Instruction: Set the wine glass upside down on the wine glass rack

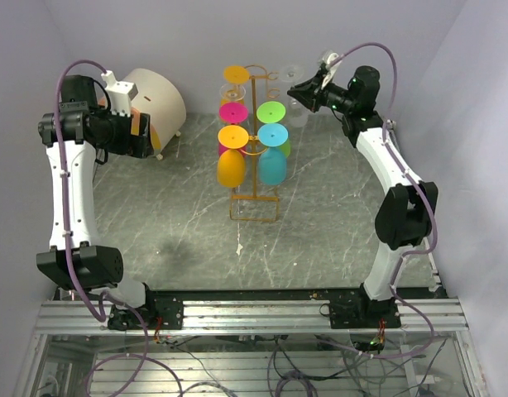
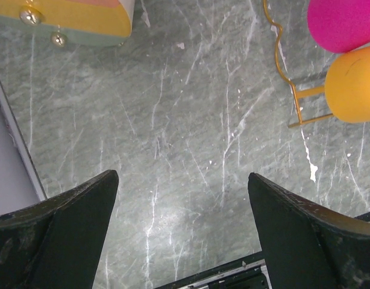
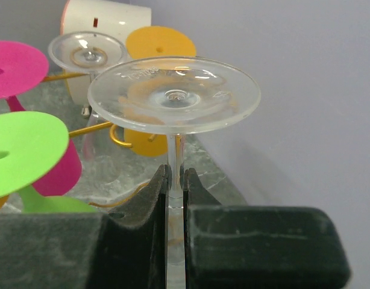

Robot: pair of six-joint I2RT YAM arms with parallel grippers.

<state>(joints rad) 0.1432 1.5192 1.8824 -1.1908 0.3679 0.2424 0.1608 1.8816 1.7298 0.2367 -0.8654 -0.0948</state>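
Right end effector (image 3: 175, 180) fingers clamped on the stem of a clear wine glass (image 3: 173, 96), foot uppermost, bowl hidden, probably pointing down. Grey marbled desk (image 1: 155, 207). Orange wine glass rack (image 1: 253, 174) mid-desk, held glass aloft near its far right side. Coloured glasses (image 1: 230, 165) hang bowl-down. Left end effector (image 2: 182, 177) fingers wide apart, empty.

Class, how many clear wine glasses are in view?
2. One clear glass is clamped by its stem in the right gripper; the second clear glass hangs on the wine glass rack's left side. More may be hidden.
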